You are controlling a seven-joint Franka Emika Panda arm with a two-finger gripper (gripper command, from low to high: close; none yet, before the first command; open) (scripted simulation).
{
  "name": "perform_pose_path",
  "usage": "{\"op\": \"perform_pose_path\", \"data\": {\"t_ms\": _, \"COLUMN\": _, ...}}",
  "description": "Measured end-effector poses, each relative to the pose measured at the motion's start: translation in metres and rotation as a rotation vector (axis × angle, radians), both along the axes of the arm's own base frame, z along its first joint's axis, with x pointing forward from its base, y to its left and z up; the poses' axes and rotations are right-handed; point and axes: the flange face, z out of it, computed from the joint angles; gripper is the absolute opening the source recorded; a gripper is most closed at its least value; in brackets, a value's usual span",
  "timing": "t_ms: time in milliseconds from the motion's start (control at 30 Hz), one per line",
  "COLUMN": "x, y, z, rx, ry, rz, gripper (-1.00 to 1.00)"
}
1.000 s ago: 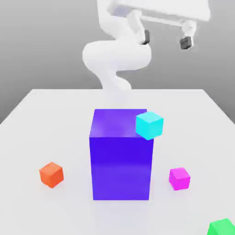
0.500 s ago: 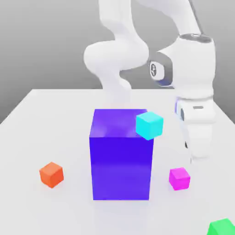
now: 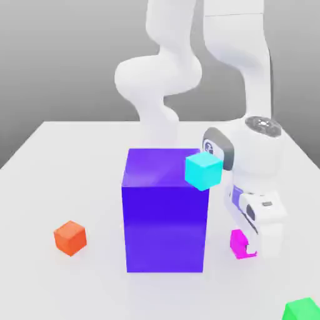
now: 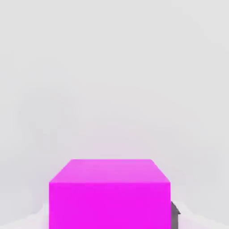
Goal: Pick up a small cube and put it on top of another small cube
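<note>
White tabletop [image 3: 94,187], tool [image 3: 250,247] clenched around magenta cube [image 3: 237,244], blue block [image 3: 165,228] nearby

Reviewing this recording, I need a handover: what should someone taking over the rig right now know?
Gripper: shut on the magenta cube, down at the table.
Other small cubes: cyan at the upper edge of the big blue block in the exterior view, orange on the exterior view's left, green near its lower right corner.
Done: magenta cube gripped.
Left: lift it and stack it on another small cube; which one, the task doesn't say.
</note>
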Motion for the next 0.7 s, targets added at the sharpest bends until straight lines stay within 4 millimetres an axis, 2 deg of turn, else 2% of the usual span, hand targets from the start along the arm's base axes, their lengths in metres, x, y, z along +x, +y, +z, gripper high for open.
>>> {"op": "perform_pose_path", "data": {"t_ms": 67, "x": 0.001, "y": 0.0, "z": 0.009, "rx": 0.0, "ry": -0.001, "rz": 0.0, "gripper": -1.0}}
{"op": "perform_pose_path", "data": {"t_ms": 267, "x": 0.002, "y": 0.001, "z": 0.059, "rx": 0.0, "ry": 0.0, "rz": -0.004, "gripper": -1.0}}
{"op": "perform_pose_path", "data": {"t_ms": 367, "x": 0.028, "y": 0.01, "z": 0.071, "rx": -0.001, "ry": -0.001, "rz": -0.069, "gripper": -1.0}}
{"op": "perform_pose_path", "data": {"t_ms": 700, "x": 0.135, "y": 0.044, "z": 0.098, "rx": -0.002, "ry": -0.002, "rz": -0.327, "gripper": -1.0}}
